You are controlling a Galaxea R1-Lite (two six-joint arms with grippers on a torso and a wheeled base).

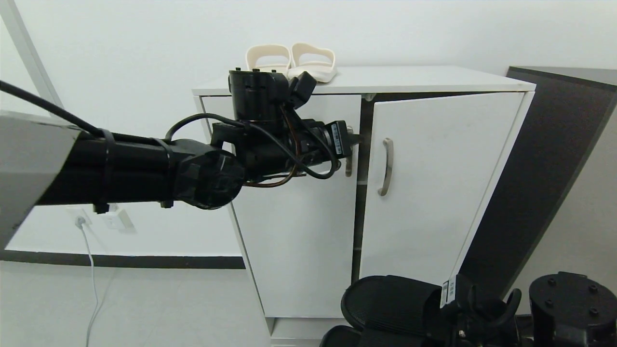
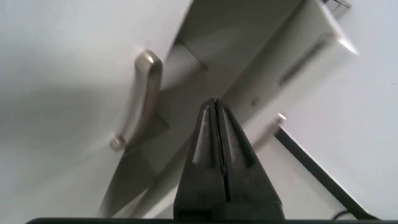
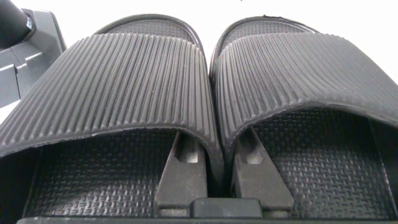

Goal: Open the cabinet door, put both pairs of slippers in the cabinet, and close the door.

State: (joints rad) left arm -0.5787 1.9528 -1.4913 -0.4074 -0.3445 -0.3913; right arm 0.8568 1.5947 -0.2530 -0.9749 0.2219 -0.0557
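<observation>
- Closest to me, low on my right, the right end effector (image 3: 216,144) grips the black slippers (image 3: 124,81), with one finger under each strap, clamping their inner sides together.
- Farther out, the left end effector (image 2: 216,109) is closed, its fingers pressed together. I see its tip right at the left door handle (image 1: 349,166) of the cabinet (image 1: 299,241). A dark gap runs beside the right door (image 1: 434,193).
- On the cabinet top, the cream slippers (image 1: 290,60) lie side by side.

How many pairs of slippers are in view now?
2. The cream pair sits on the cabinet top; the black pair is in the right claw. More could hide inside.
</observation>
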